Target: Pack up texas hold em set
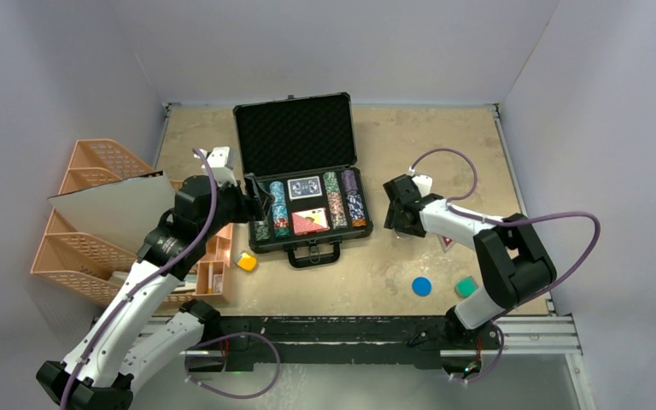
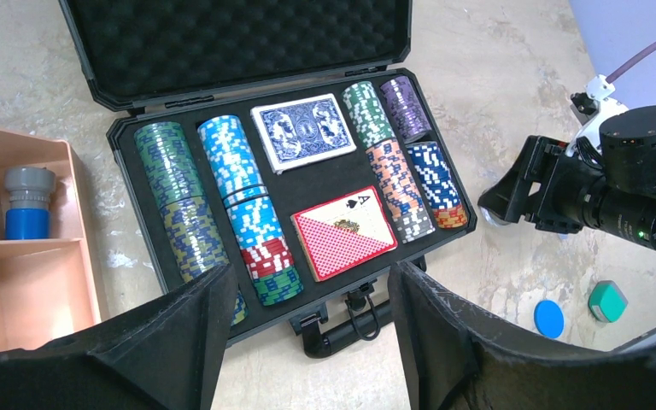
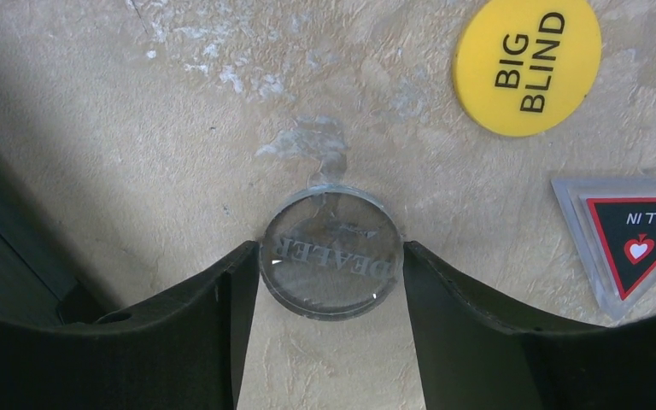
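The black case [image 1: 303, 137] lies open mid-table, its foam lid [image 2: 239, 43] raised. Rows of chip stacks [image 2: 171, 196], a blue deck [image 2: 302, 130] and a red deck [image 2: 344, 232] fill its tray. My left gripper [image 2: 312, 282] hovers open over the case's left edge, holding nothing. Right of the case, my right gripper [image 3: 330, 256] is down on the table, its two fingers pressed against either side of the clear round DEALER button [image 3: 329, 278]. A yellow BIG BLIND button [image 3: 527, 64] and a triangular ALL IN marker [image 3: 636, 235] lie just beyond.
A blue disc [image 1: 422, 286] and a small green block [image 1: 466, 287] lie at the front right. A small yellow block [image 1: 247, 261] sits by the case's front left corner. Pink trays [image 1: 94, 231] stand at the left, one holding a blue and grey cylinder [image 2: 27, 203].
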### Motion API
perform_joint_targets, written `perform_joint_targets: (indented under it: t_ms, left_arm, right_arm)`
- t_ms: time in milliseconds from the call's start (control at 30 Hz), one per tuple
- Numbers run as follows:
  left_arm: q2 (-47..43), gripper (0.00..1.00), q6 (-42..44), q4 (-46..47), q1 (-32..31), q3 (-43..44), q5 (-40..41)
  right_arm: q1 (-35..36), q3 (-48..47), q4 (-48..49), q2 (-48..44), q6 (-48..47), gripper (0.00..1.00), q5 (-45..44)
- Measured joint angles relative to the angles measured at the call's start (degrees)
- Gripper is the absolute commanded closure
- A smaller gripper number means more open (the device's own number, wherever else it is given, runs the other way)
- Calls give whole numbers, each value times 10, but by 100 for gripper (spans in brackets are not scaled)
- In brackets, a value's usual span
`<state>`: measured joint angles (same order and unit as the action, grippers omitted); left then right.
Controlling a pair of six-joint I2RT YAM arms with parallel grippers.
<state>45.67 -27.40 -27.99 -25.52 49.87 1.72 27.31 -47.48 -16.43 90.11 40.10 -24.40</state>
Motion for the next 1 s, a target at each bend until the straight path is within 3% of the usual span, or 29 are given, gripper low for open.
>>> perform_joint_targets:
  t_ms: [67,167,267,367,600,833,1000]
  left_arm:
    - [0,32,0,0,0,0,0]
    - [1,31,0,0,0,0,0]
    - [1,31,0,0,0,0,0]
    - [1,31,0,0,0,0,1]
    - [7,31,0,0,2,0,0]
    - [8,31,0,0,4,-1,0]
    - [8,31,0,0,4,-1,1]
  right_arm:
    - [0,3,1,-2,0,34,2]
    - [0,10,4,-10,1,19,6]
    - [0,12,2,-13,5,16,6]
    - [0,16,6,-13,9,22,5]
    - [-1,26,40,-14,12,48,12]
    - [-3,27,49,-34,7,52,22]
    - [15,19,66,-127,-8,53,35]
